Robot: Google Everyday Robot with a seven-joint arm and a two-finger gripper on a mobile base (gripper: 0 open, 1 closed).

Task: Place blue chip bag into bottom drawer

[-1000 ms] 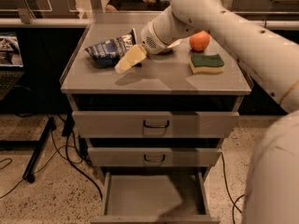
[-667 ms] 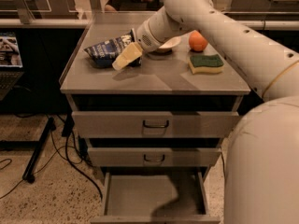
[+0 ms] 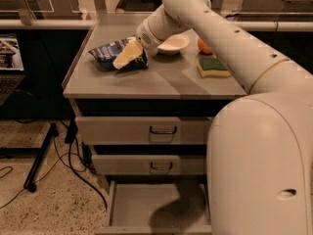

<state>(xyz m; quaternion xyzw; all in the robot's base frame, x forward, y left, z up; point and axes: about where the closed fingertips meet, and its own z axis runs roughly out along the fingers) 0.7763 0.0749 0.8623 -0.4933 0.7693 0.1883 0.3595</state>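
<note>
1. The gripper [image 3: 128, 54] was down on the grey cabinet top [image 3: 161, 84], near its rear left part as the camera saw it, at the end of the pale arm [image 3: 215, 28] that reached in from the right of the view.
2. Whether the gripper was open, closed or gripping anything could not be told. It lay against the bag, and its pale yellow tip overlapped the foil.
3. The blue chip bag [image 3: 108, 54] lay crumpled on the cabinet top directly under and just left of the gripper, touching it. Most of the bag's dark-blue foil with white lettering showed on the gripper's left side.
4. A white bowl [image 3: 172, 44] sat just right of the gripper and slightly farther back, near the arm's wrist.
5. An orange [image 3: 203, 46] rested well to the right of the gripper, beyond the bowl and partly hidden by the arm.
6. A green and yellow sponge [image 3: 213, 66] lay flat in front of the orange, well apart from the gripper on its right.
7. Below the gripper, the top drawer [image 3: 122, 130] and the middle drawer [image 3: 122, 164] were shut, each with a dark loop handle.
8. The bottom drawer [image 3: 142, 202] stood pulled out far beneath the gripper, showing its grey floor, with a shadow across its right part.
9. The bag was on the cabinet top, not in the bottom drawer.
</note>
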